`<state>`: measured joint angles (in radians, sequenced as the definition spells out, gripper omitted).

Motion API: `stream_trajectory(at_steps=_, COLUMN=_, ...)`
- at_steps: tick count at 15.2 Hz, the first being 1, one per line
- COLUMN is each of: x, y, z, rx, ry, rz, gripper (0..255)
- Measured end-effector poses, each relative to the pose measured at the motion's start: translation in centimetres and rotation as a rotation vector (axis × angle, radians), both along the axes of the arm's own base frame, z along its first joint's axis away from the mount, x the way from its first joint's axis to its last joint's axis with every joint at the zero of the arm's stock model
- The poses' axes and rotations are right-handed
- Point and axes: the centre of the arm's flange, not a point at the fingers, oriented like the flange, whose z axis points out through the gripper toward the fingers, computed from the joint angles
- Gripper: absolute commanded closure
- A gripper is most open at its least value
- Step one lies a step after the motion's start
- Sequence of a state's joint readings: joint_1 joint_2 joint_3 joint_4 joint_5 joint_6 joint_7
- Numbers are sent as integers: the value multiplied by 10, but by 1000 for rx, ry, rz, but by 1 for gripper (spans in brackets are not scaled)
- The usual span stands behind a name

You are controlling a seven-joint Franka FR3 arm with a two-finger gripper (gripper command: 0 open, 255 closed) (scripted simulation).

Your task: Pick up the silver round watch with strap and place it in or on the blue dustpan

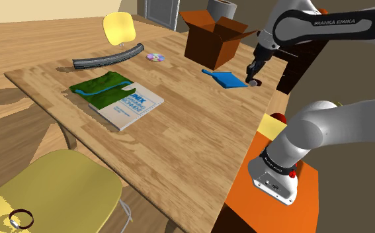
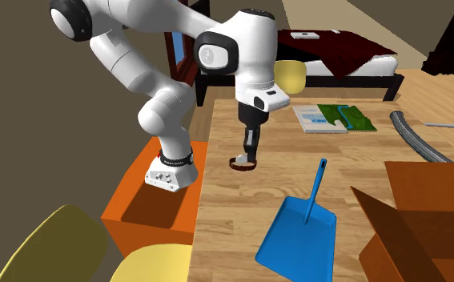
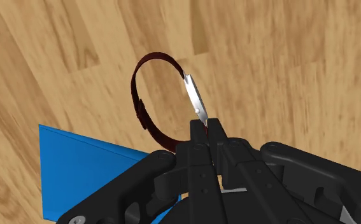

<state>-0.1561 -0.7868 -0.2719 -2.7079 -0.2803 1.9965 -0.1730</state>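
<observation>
black claw point(image 3: 205, 125) clamped on the silver face of a dark-red-strapped watch point(image 3: 195, 99), near the blue dustpan point(image 2: 303, 240), above the wooden table point(image 2: 361, 164)

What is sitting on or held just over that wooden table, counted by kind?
watch: 1, clasped in the gripper
blue dustpan: 1
brown box: 1
book: 1
green cloth: 1
grey hose: 1
disc: 1
Total: 7
</observation>
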Motion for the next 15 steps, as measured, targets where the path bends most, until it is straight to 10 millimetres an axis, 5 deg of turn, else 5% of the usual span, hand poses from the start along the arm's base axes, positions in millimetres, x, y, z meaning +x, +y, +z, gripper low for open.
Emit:
stream_trajectory(at_steps=9, x=6, y=-4, z=56, rx=-3, ry=-33, rz=-8, gripper=255)
stream_trajectory(at_steps=15, x=65, y=-25, z=71, rx=-3, ry=-57, rz=-13, gripper=255)
